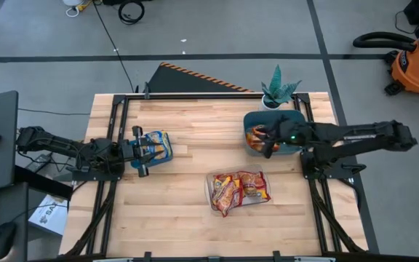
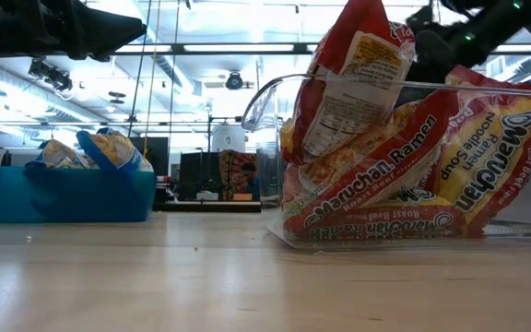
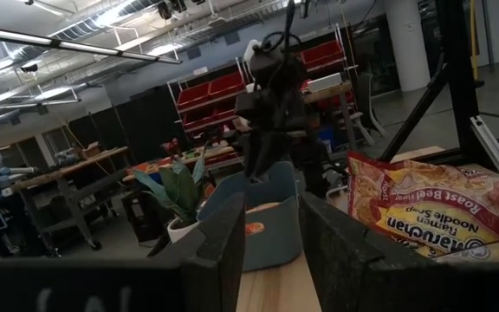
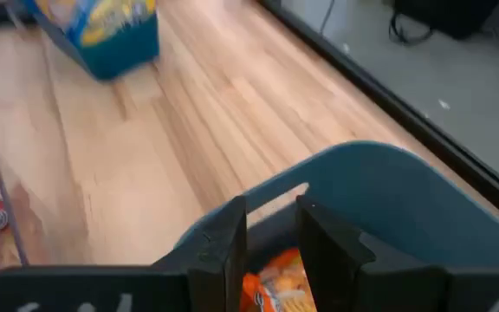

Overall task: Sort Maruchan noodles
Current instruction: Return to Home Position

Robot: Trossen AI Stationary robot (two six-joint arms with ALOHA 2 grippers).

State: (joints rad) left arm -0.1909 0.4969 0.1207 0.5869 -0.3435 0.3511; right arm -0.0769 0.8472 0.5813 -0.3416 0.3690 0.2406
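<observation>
- Nearest: clear tub [image 2: 264,100] on the worktop [image 1: 188,218], lying between the two sets of fingers and nearer the front edge, apart from both.
- In the tub: red-trim Maruchan noodles [image 2: 385,175]. They are glossy, crinkled flat packets with yellow fronts and red edges, piled loosely. One stands on end with its white back panel showing; the print there is too small to read.
- Readable on the fronts: "Maruchan", "Ramen Noodle Soup", "Roast Beef Flavor".
- Left fingers [image 3: 228,243]: narrow gap, holding nothing. The blue bin [image 2: 72,195] is below the tips, with blue-trim packets [image 2: 109,148] poking above its rim.
- Right fingers [image 4: 228,247]: narrow gap, holding nothing, hovering over the teal bin [image 4: 388,191]. Orange packets [image 4: 275,282] lie directly beneath the tips.
- Farthest: potted plant [image 1: 278,91], just beyond the teal bin.
</observation>
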